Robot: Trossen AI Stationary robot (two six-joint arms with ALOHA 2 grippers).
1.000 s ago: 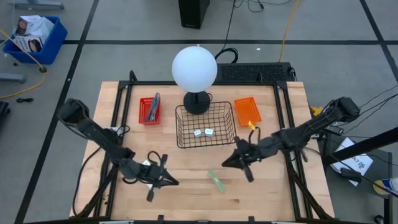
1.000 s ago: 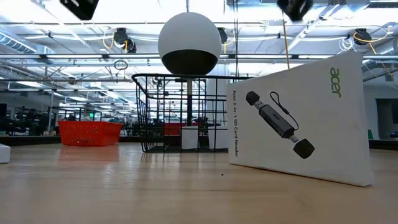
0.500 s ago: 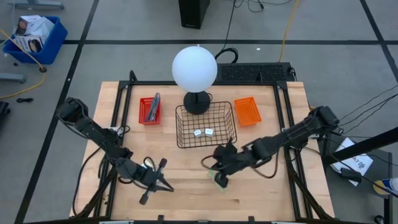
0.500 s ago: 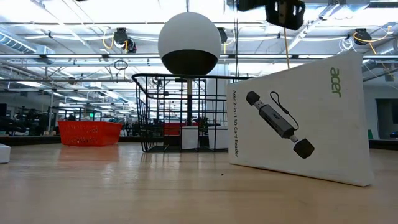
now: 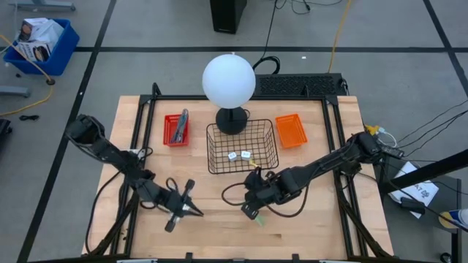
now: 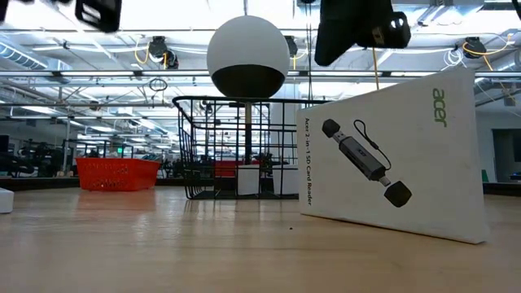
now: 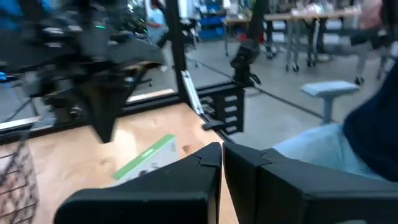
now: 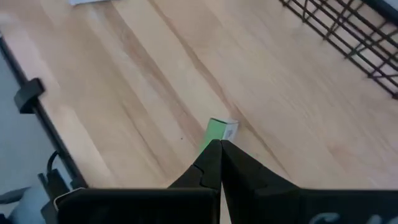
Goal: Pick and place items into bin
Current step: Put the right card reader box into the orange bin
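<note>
High view: my right gripper (image 5: 252,210) sits over the front centre of the table (image 5: 322,226), fingers pressed together, nothing in them. Its tip is right above the green-and-white box (image 5: 257,216), which stands on edge on the wood; I can't tell whether it touches. Right wrist view agrees: the closed fingers (image 8: 219,163) point at the box's near end (image 8: 218,132), bare wood all around it.

My left gripper (image 5: 180,210) hangs over the front left area, at about 9 o'clock from the box and well apart from it. Its fingers (image 7: 214,163) are together too, holding nothing.

The wire basket (image 5: 242,148) is at 12 o'clock from the box, near the table's middle, with two small white items (image 5: 239,155) already on its floor. The white globe lamp (image 5: 229,80) stands just behind the basket. A red tray (image 5: 175,130) with a grey tool is at 10 o'clock from the basket, an orange tray (image 5: 291,130) at 2 o'clock.

Open wood runs between box and basket. The table's front edge is near the box at 6 o'clock.

Low view: the box (image 6: 391,155) stands large in front, basket (image 6: 236,146) behind it, right arm above.
</note>
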